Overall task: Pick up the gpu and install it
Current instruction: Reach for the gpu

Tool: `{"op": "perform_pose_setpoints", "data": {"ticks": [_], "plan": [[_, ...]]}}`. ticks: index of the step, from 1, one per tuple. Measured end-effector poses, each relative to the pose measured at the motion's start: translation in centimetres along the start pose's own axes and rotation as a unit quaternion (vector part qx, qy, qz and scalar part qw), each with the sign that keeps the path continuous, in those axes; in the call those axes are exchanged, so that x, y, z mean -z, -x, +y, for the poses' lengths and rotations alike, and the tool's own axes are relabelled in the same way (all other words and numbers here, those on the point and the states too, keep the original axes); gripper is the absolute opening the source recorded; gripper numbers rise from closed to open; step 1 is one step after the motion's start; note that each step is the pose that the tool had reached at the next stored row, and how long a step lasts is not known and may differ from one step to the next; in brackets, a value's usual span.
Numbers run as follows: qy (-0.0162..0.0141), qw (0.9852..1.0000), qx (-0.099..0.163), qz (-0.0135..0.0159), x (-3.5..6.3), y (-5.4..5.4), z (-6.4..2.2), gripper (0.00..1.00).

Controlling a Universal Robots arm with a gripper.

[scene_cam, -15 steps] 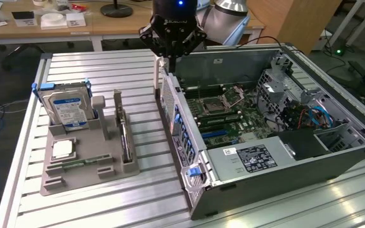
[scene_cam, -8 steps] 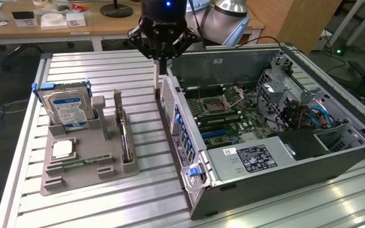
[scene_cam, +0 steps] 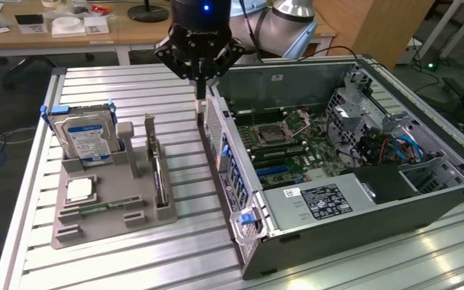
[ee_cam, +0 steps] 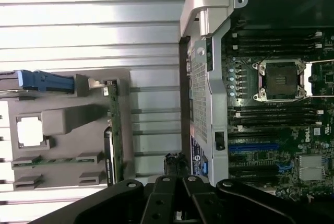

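Observation:
The gpu (scene_cam: 159, 175) stands on edge in a slot of the grey holder (scene_cam: 107, 228), its silver bracket end toward the far side of the table. In the wrist view the gpu (ee_cam: 115, 130) appears edge-on as a thin green strip. My gripper (scene_cam: 200, 96) hangs shut, with nothing in it, above the slatted table between the holder and the rear panel of the open computer case (scene_cam: 240, 181). In the wrist view the gripper (ee_cam: 176, 161) is beside the case's rear panel (ee_cam: 201, 104), apart from the gpu. A blue expansion slot (ee_cam: 253, 146) shows on the motherboard.
The holder also carries a hard drive (scene_cam: 87, 136) in a blue frame, a square processor chip (scene_cam: 80, 190) and a memory stick (scene_cam: 103, 208). The case lies on its side with its motherboard (scene_cam: 284, 145) exposed. Desks with clutter stand beyond the table's far edge.

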State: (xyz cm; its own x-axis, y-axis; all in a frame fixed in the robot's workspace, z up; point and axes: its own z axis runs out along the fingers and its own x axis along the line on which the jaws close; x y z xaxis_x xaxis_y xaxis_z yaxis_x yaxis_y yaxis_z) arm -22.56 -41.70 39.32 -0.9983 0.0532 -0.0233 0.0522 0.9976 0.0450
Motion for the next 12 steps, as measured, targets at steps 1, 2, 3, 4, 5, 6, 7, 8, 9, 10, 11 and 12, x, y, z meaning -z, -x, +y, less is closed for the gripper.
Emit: {"op": "perform_pose_setpoints", "data": {"ticks": [1, 2, 3, 4, 5, 6, 7, 8, 9, 10, 11, 12], "plan": [[0.0, 1.0, 0.001, 0.0, 0.01, -0.1, -0.11, 0.11], [0.0001, 1.0, 0.003, 0.0001, 0.01, -0.3, -0.23, 0.11], [0.0001, 1.0, 0.003, 0.0002, 0.02, -0.4, -0.35, 0.11], [0.0001, 1.0, 0.004, 0.0002, 0.02, -0.6, -0.46, 0.11], [0.0001, 1.0, 0.005, 0.0002, 0.03, -0.7, -0.58, 0.11], [0.0002, 1.0, 0.006, 0.0003, 0.04, -0.9, -0.7, 0.11], [0.0002, 1.0, 0.007, 0.0003, 0.05, -1.0, -0.82, 0.11], [0.0002, 1.0, 0.008, 0.0004, 0.05, -1.2, -0.93, 0.11], [0.0002, 1.0, 0.009, 0.0004, 0.06, -1.3, -1.05, 0.11], [0.0003, 0.9999, 0.01, 0.0004, 0.06, -1.5, -1.16, 0.11], [0.0003, 0.9999, 0.011, 0.0005, 0.07, -1.7, -1.26, 0.11], [0.0003, 0.9999, 0.012, 0.0005, 0.08, -1.9, -1.35, 0.11]]}}
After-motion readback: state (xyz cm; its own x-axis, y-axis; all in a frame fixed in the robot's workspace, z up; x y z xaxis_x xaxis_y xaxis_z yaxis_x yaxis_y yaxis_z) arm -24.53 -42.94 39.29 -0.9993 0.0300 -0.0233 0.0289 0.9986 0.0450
